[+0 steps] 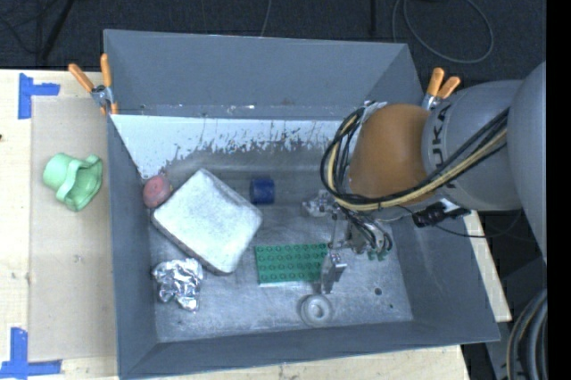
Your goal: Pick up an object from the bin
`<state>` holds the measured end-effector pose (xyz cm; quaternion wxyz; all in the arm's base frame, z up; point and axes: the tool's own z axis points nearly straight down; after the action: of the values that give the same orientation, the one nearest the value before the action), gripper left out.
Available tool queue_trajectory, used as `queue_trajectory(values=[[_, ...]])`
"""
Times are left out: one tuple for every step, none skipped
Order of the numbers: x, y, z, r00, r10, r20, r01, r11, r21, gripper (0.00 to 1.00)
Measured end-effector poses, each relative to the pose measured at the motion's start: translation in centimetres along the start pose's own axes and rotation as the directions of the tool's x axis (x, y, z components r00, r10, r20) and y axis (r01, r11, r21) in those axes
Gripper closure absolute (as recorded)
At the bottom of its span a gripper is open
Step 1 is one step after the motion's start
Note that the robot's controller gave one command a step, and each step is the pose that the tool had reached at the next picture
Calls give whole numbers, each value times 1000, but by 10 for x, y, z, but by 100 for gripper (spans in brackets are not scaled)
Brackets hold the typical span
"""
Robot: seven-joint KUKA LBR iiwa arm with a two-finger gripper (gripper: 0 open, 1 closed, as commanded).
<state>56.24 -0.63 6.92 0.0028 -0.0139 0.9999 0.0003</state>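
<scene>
The arm reaches in from the right, its grey body and brown wrist cover [385, 151] hanging over the right side of the bin [268, 75], with cables looped round the wrist. The pincer [332, 273] points down to the bin floor at the right edge of a flat green studded plate [290, 263], which lies near the middle of the floor. Whether the pincer is open or closed I cannot tell. A grey ring [314, 309] lies just in front of it. Left of the plate sits a white foam block [207, 220], with crumpled foil [178, 282] beside it.
</scene>
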Motion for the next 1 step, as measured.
queue_trajectory(values=[[-4, 0, -7, 1000, -1, 7, 1, 1000, 1, 100]])
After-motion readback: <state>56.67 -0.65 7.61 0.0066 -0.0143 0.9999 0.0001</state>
